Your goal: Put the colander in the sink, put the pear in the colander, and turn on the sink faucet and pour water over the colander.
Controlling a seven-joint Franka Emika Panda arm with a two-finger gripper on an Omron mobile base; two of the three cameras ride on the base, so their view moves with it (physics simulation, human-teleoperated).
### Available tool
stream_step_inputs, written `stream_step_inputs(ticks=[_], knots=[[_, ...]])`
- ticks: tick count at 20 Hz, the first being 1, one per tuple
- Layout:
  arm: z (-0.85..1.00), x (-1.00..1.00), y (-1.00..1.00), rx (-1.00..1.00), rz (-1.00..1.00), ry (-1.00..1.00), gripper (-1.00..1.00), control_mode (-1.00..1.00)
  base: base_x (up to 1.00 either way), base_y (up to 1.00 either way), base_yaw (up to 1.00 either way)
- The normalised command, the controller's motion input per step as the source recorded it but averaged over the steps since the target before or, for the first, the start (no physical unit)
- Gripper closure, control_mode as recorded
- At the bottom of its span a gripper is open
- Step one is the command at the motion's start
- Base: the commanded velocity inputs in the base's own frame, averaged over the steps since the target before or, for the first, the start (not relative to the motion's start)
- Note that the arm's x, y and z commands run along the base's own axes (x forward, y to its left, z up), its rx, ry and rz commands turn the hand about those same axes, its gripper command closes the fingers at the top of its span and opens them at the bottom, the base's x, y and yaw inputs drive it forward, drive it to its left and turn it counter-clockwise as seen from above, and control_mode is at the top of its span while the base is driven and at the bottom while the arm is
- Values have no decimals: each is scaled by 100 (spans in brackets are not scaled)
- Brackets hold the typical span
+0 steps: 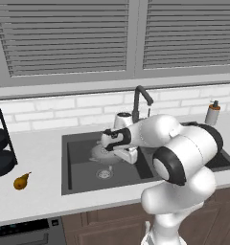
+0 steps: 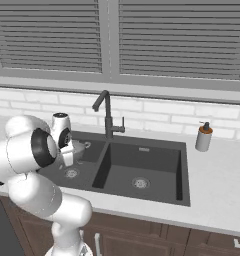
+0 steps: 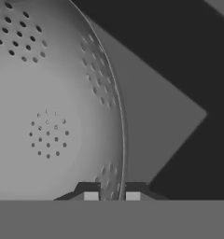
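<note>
On the near left of the worktop point(image 1: 40, 158) the pear point(image 1: 21, 181) lay on its side, well apart from the sink point(image 1: 78, 184) and just right of a dark tiered rack point(image 1: 1, 143). The claw point(image 3: 112, 196) was clenched on the rim of the colander point(image 3: 48, 107), one fingertip point(image 3: 91, 196) inside the bowl and the other outside it. The colander was held above the floor of the left basin, beside the round drain point(image 1: 104, 173), with the dark basin floor showing past its rim in the hand view. The right basin was partly hidden behind the arm in the left base view; in the right base view it showed its own drain point(image 2: 139, 183). Behind the divider stood the faucet point(image 2: 107, 115), spout pointing straight forward over the divider. Farther right, a soap bottle point(image 2: 204, 136) stood on the worktop near the wall.
</note>
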Motion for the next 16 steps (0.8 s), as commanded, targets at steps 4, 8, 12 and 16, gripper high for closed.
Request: stream_step_inputs(ticks=[4, 8, 12, 16], knots=[[-83, 0, 0, 0, -1, 2, 100, -100, 0, 0, 0], [-78, 3, 0, 0, -1, 6, 100, -100, 0, 0, 0], [-39, 17, 0, 0, -1, 5, 100, -100, 0, 0, 0], [0, 30, 0, 0, -2, 0, 100, -100, 0, 0, 0]])
